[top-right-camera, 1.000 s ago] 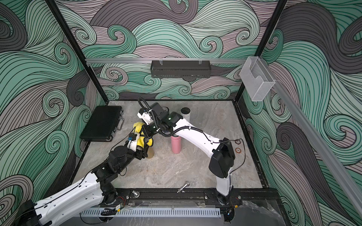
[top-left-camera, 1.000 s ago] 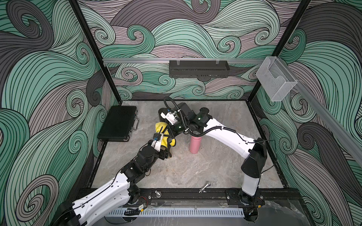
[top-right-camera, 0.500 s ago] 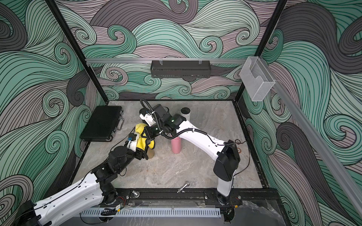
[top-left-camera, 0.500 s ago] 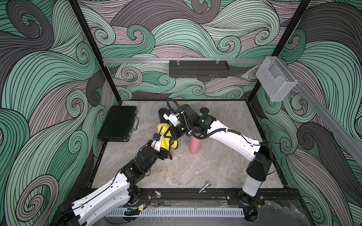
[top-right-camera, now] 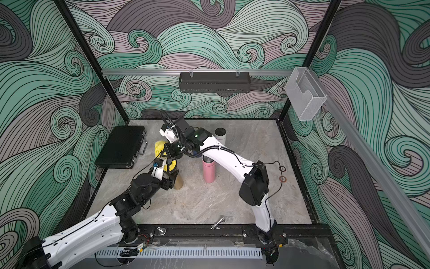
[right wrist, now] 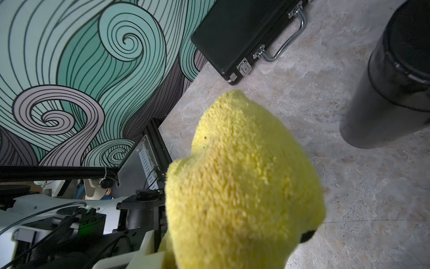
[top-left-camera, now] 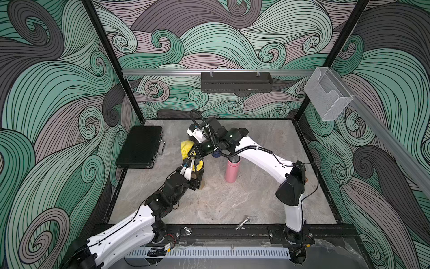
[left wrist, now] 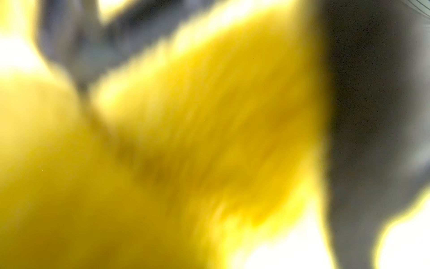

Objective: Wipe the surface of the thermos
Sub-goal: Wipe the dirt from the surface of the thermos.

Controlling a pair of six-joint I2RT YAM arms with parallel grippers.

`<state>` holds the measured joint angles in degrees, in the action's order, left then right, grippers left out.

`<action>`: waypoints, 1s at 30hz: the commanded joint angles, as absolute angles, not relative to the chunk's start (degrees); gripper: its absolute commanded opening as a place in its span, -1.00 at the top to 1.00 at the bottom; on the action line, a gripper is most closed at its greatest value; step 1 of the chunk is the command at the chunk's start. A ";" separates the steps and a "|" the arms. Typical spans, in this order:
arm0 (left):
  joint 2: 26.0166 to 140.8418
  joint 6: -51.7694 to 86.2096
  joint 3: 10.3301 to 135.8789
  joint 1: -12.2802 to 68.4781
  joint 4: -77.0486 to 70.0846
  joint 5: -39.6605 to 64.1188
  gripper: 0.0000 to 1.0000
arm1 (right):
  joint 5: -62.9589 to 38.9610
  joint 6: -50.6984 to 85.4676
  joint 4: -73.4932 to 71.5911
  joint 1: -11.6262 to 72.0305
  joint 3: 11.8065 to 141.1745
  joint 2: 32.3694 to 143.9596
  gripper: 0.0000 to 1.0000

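The right gripper [top-left-camera: 196, 159] has slid the yellow cloth [right wrist: 244, 181] a little toward the far left since 1 second ago. The cloth is soft and fluffy, with tiny loops like a towel, and it is bunched into a lump. It covers the top of the thermos [top-right-camera: 178, 184], a smooth tan tube a bit left of the middle of the grey, stone-look table [top-left-camera: 232, 205]. Only the low part of the tube shows.

The right gripper's 2 jaws are squeezed tight on the cloth. The left gripper [top-right-camera: 172, 180] reaches in from the near left. Its 2 jaws are partly spread and hug the low part of the thermos. The left wrist view is only a blur of yellow and dark grey.

A smooth pink bottle [top-left-camera: 231, 171] stands upright to the right of the thermos, apart from it. A flat black case [top-left-camera: 140, 146] with shiny metal clasps lies on the left side of the table.
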<state>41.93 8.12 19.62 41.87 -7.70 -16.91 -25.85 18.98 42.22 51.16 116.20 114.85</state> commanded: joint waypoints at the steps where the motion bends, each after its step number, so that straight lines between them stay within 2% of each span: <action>1: 42.10 8.09 20.94 41.80 -8.33 -17.34 -0.56 | -26.74 19.23 42.98 51.19 114.74 113.32 1.00; 12: 43.00 8.17 21.27 41.75 -8.26 -18.85 -0.56 | -25.48 20.90 37.85 51.77 103.51 106.08 1.00; 24: 42.46 7.95 22.07 41.75 -7.08 -18.78 -0.58 | -25.44 22.31 35.43 51.16 102.12 101.33 1.00; 27: 42.28 8.30 22.30 41.75 -6.48 -19.38 -0.72 | -24.79 22.20 35.67 50.98 102.44 99.88 1.00; 28: 42.20 8.31 22.56 41.75 -5.97 -19.34 -0.97 | -24.51 22.22 35.65 50.84 102.27 99.12 1.00; 30: 41.90 8.18 22.85 41.75 -5.37 -18.88 -0.97 | -23.85 22.13 35.65 50.73 101.69 97.83 1.00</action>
<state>42.54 8.19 20.29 41.87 -7.09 -18.02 -24.75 21.69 36.25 51.11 101.38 101.38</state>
